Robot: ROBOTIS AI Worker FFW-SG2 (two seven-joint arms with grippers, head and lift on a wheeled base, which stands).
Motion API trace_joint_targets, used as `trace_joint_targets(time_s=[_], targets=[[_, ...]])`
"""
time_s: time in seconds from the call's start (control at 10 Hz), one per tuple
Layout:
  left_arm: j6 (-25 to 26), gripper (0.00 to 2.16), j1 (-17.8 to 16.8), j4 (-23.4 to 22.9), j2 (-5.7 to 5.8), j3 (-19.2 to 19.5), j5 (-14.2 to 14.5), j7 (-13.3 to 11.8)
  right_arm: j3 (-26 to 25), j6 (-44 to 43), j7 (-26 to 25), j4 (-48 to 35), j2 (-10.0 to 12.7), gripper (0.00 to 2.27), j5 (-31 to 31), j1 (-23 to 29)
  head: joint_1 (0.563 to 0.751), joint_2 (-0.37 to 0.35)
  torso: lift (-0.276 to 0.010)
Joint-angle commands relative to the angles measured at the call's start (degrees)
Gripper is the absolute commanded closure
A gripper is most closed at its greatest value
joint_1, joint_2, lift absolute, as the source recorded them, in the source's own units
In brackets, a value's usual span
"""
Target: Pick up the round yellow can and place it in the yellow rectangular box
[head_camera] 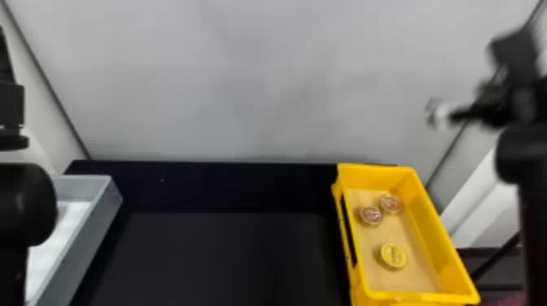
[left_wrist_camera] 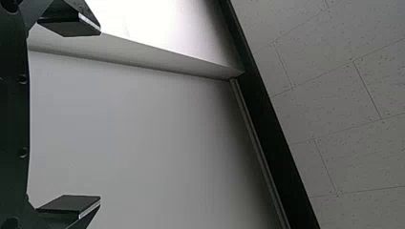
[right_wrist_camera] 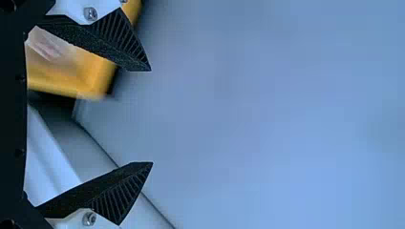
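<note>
Right claw (head_camera: 439, 114) spread, yellow can (head_camera: 393, 256) sitting in yellow box (head_camera: 437, 211)

Claw is held up at the right in the head view, seen against the grey wall (head_camera: 244, 81) and apart from the box. In the right wrist view its two black ribbed fingers (right_wrist_camera: 119, 207) are parted widely, with a broad gap between the tips. Part of the box is seen past one finger there, smeared.

Can is lying flat on the box's tan floor (head_camera: 376, 280), lid up, toward the end nearer the robot. It is set apart from two round tins (head_camera: 370, 216) with reddish-brown lids, which are placed close beside each other toward the far end. Box is stood at the right side of the black table (head_camera: 203, 187).

Left arm (head_camera: 24, 203) is parked at the left edge of the head view. Left claw (left_wrist_camera: 100, 114) is also spread, both fingers well apart, pointed at a pale wall panel and speckled ceiling tiles (left_wrist_camera: 344, 105) with a dark beam (left_wrist_camera: 272, 124) between.

Grey tray (head_camera: 95, 219) with a white bottom (head_camera: 53, 244) is placed on the table's left side, partly hidden by the left arm.
</note>
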Motion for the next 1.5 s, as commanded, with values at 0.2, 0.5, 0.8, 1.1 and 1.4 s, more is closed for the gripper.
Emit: trace_joint_targets(time_s=[0.2, 0.5, 0.8, 1.1, 1.4], targets=[[0.8, 0.05, 1.3, -1.9, 0.03, 2.4, -0.3, 0.2, 4.5, -29.8, -53.1, -22.9, -5.0, 0.17, -18.7, 5.0, 0.694, -0.056, 0.000], [1.6, 0.05, 2.3, -3.7, 0.38, 4.9, -0.3, 0.3, 3.9, -37.6, -54.5, -24.2, -5.1, 0.16, -18.9, 2.4, 0.694, -0.056, 0.000], [2.3, 0.04, 3.3, -5.9, 0.56, 7.9, -0.7, 0.4, 4.5, -44.9, -56.5, -24.2, -5.2, 0.16, -18.5, 1.4, 0.694, -0.056, 0.000], [2.7, 0.04, 4.1, -7.5, 0.64, 9.9, -1.2, 0.8, 4.7, -49.6, -58.2, -24.2, -5.1, 0.16, -16.3, 1.6, 0.694, -0.056, 0.000], [2.8, 0.04, 4.1, -7.8, 0.56, 10.1, -1.5, 0.8, 4.8, -50.2, -58.8, -24.2, -5.1, 0.16, -16.0, 1.8, 0.694, -0.056, 0.000]])
